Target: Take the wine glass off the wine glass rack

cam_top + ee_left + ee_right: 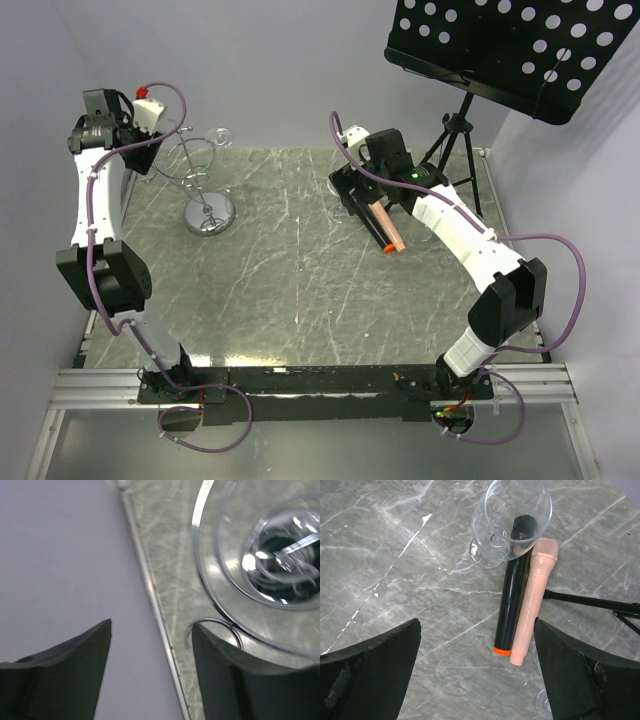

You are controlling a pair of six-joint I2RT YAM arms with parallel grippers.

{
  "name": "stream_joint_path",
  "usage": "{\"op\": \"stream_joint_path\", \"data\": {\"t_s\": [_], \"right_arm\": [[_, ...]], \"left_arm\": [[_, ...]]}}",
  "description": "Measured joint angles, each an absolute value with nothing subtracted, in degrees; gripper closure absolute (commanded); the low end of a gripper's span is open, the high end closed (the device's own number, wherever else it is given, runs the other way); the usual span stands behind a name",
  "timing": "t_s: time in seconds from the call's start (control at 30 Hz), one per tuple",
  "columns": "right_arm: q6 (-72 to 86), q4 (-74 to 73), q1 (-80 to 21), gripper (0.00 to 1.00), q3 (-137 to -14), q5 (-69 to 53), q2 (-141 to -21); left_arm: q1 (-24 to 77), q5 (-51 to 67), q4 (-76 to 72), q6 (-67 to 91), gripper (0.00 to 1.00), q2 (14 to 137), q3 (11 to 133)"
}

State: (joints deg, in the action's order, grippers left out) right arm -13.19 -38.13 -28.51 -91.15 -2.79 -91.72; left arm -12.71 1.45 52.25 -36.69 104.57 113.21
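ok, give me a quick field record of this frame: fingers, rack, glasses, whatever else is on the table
left fingers: open, nothing between them, beside the rack's wire loops
right fingers: open, empty, above the microphones
rack: upright, far left of the table
wine glass: at the rack's top arms, not gripped
second glass: upright on the table by the microphone heads
black microphone: lying flat
pink microphone: lying alongside the black one
music stand: far right corner
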Motion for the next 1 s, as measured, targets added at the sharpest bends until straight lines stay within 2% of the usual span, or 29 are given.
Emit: {"op": "stream_joint_path", "data": {"t_s": [0.2, 0.47, 0.6, 0.8, 1.0], "right_arm": [[-13.19, -38.13, -28.51, 0.00, -91.11, -2.63, -91.72], [-13.41, -38.11, -28.51, 0.00, -90.35, -2.50, -91.72], [-13.41, -38.15, -28.51, 0.00, -90.08, -2.52, -91.72], [-13.08, -38.15, -28.56, 0.00, -90.11, -3.09, -91.77], [-12.88, -38.17, -29.19, 0.00, -90.30, -3.88, -91.98]], "left_arm": [[-13.02, -3.16, 42.98, -34.24, 0.22, 103.83, 109.93], [-13.56, -6.11, 41.32, -29.85, 0.16, 102.67, 107.87], [-15.09, -5.61, 40.01, -27.03, 0.15, 97.25, 103.79], [-16.32, 3.77, 39.20, -23.00, 0.16, 86.35, 98.70], [-16.03, 16.32, 37.71, -13.47, 0.23, 84.60, 97.91]]}}
